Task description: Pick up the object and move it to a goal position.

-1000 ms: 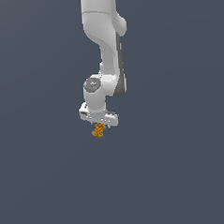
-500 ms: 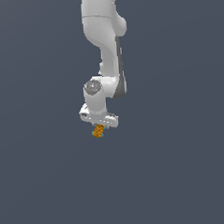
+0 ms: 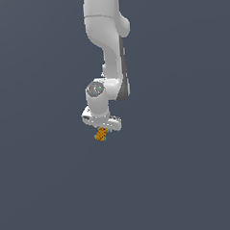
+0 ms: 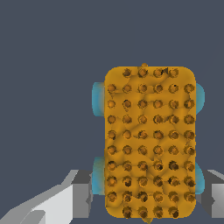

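Observation:
The object (image 3: pixel 101 133) is a small orange studded block with teal-blue edges. In the exterior view it hangs just under the white gripper (image 3: pixel 102 129) at the end of the arm. In the wrist view the object (image 4: pixel 149 140) fills the middle of the picture, studded face toward the camera, teal bumps at its sides. The two grey-white fingers (image 4: pixel 81 197) stand against its two sides near one end. The gripper (image 4: pixel 149 199) is shut on the object. The fingertips are in plain view on either side of the block.
The white arm (image 3: pixel 108 45) reaches down from the top of the exterior view. Around it is a plain dark grey-blue surface (image 3: pixel 188 170). No goal marker shows.
The gripper with the object in it has stayed at about the same height. The grip has not changed.

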